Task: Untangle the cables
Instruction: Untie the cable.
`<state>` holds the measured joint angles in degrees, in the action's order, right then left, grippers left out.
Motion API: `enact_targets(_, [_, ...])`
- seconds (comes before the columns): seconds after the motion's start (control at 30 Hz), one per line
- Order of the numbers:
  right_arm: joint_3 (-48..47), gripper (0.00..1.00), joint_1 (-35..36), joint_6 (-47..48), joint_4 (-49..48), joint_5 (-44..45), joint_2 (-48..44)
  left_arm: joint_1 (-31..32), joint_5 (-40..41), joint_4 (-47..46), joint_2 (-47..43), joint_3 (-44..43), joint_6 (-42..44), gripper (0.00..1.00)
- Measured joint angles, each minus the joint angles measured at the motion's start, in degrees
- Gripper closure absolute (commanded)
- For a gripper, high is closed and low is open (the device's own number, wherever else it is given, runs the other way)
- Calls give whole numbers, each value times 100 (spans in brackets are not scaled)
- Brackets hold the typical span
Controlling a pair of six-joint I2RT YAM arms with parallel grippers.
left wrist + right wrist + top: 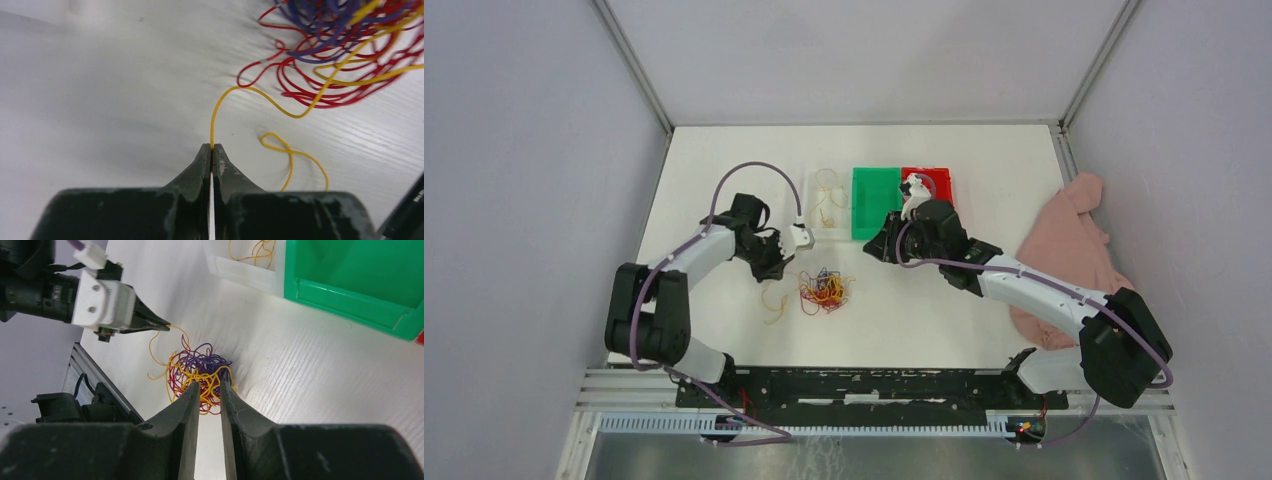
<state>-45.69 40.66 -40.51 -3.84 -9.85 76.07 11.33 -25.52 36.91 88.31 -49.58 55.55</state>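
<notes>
Yellow cable point(212, 127) tight in fully closed left gripper point(212, 150)

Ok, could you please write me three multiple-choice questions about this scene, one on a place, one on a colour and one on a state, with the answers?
1. Where does the tangle lie?
A in the green bin; B on the bare table; C on the pink cloth.
2. Which colour of cable does the left pincer pinch?
A red; B purple; C yellow.
3. In what state is the right pincer?
A shut on a cable; B slightly open and empty; C gripping the pink cloth.

Answers:
1 B: the top view shows the tangle on the white surface between the arms.
2 C: the yellow cable runs out from its closed tips.
3 B: a narrow gap shows between its tips, with nothing in it.
</notes>
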Motion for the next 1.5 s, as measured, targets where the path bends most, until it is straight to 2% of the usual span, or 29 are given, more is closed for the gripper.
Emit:
enact_targets(0.17, [-81, 64, 11, -26, -42, -46, 26, 0, -468, 809, -791, -365, -101, 97])
enact_targets(0.37, [-142, 43, 48, -20, -223, -96, 52, 96, -911, 1471, -1475, -1657, -332, 97])
enact_targets(0.5, [-273, 33, 190, 116, -358, -192, 48, 481, -1071, 1757, -1864, -2312, -533, 97])
enact_targets(0.6, [-442, 30, 376, 337, -540, -271, 11, 883, -1073, 1902, -2022, -2658, -710, 97])
enact_targets(0.83, [-789, 30, 791, 704, -973, -612, -142, 1513, -1003, 2052, -2076, -3471, -1095, 97])
enact_targets(1.1, [-953, 35, 988, 820, -1040, -719, -55, 1668, -909, 2028, -1950, -4553, -1318, 97])
enact_targets(1.5, [-1174, 47, 1019, 737, -1025, -551, 431, 1843, -997, 1996, -1860, -5501, -1550, 97])
